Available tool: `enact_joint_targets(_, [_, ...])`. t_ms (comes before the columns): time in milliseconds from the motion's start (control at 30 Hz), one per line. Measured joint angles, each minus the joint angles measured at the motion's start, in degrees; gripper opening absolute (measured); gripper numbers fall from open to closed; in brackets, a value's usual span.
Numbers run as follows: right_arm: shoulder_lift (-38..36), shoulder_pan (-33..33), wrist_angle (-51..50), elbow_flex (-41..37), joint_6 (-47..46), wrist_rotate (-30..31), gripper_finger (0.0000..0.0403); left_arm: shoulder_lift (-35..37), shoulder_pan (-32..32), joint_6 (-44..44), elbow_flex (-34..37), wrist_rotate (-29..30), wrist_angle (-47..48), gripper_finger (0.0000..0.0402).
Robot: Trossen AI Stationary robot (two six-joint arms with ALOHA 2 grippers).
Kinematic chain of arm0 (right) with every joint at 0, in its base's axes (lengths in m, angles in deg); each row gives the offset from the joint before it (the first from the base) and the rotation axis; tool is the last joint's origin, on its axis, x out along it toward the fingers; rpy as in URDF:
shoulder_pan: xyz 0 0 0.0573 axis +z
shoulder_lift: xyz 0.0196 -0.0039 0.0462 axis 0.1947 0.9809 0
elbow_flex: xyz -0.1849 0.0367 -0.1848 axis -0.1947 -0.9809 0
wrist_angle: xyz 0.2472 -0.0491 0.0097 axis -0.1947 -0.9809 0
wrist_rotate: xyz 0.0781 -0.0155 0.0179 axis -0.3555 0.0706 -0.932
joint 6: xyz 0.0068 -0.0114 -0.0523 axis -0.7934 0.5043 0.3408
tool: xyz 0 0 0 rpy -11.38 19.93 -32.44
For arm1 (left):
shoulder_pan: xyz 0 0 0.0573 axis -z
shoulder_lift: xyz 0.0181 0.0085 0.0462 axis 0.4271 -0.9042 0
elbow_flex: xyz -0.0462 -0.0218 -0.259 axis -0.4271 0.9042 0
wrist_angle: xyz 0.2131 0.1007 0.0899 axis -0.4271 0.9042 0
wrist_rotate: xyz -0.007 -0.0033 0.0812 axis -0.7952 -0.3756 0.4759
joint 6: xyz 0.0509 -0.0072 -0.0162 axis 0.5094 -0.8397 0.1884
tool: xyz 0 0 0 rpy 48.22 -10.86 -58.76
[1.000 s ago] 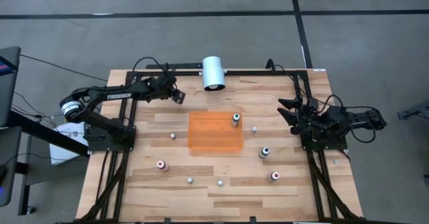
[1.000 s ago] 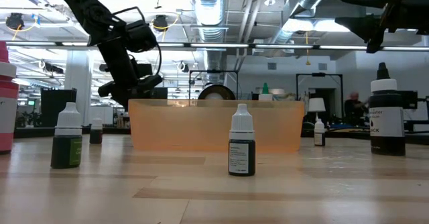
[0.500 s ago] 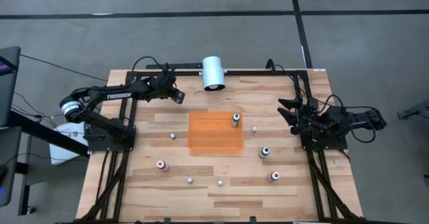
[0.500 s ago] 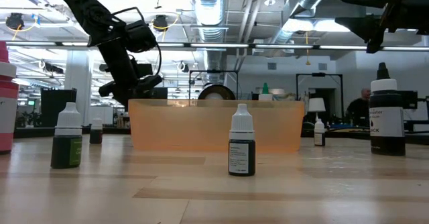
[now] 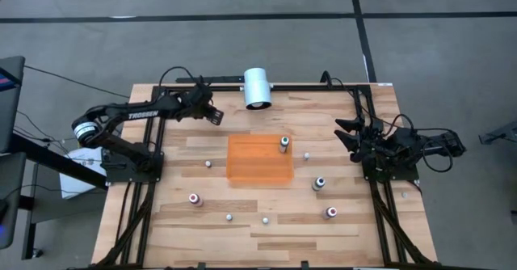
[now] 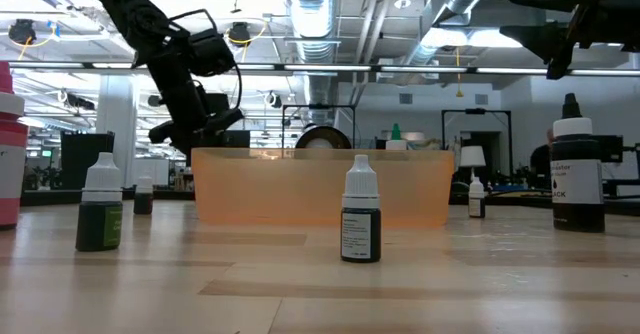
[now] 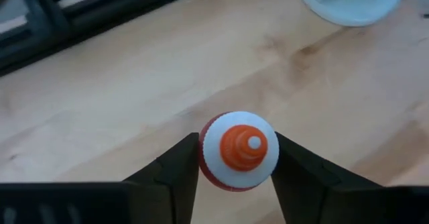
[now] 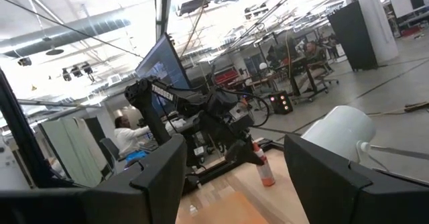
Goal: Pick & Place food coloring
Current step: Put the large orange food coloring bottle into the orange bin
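Note:
A red food coloring bottle (image 7: 238, 147) with a white cap and orange tip stands at the table's far left, between the fingers of my left gripper (image 5: 216, 115), which is shut on it. One bottle (image 5: 283, 145) stands in the orange tray (image 5: 246, 169). Three more large ones stand on the wood: one (image 5: 319, 183) right of the tray, one (image 5: 330, 213) near the front right, one (image 5: 195, 199) at the front left. My right gripper (image 5: 347, 137) waits open, raised at the table's right side. My left gripper pinches the red bottle below its white cap (image 7: 209, 149), one finger (image 7: 177, 174) on each side. The fingers slant down from the table's left. The bottle stands upright with its base (image 8: 267, 182) on the wood.
A large white cylinder (image 5: 257, 88) lies at the far edge, right of my left gripper. Several small white-capped bottles dot the wood, such as one (image 5: 208, 163) left of the tray and one (image 5: 265, 220) near the front. Black frame rails (image 5: 283, 82) run along the table's edges.
My left gripper has stayed in place while its fingers drew closer together around the red bottle. The bottle has not moved.

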Motion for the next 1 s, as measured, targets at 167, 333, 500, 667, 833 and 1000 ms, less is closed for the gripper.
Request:
enact_joint_targets(167, [0.0,0.0,0.0,0.0,0.0,0.0,0.024,0.0,0.0,0.5,-7.3,-3.5,7.3,0.0148])
enact_joint_targets(333, [0.0,0.0,-0.3,0.0,0.0,0.0,0.024,0.0,1.5,1.6,-16.5,-8.5,15.1,0.0153])
enact_joint_targets(500, [0.0,0.0,-1.3,0.0,0.0,0.0,0.024,0.0,4.8,2.5,-24.4,-12.9,20.0,0.015])
enact_joint_targets(667, [0.0,0.0,-1.4,0.0,0.0,0.0,0.024,0.0,8.6,3.3,-30.4,-17.6,22.8,0.0152])
enact_joint_targets(833, [0.0,0.0,-1.4,0.0,0.0,0.0,0.024,0.0,11.6,4.3,-34.2,-25.1,23.0,0.0151])
enact_joint_targets(1000, [0.0,0.0,-1.5,0.0,0.0,0.0,0.024,0.0,13.4,5.8,-35.9,-33.2,22.9,0.0152])
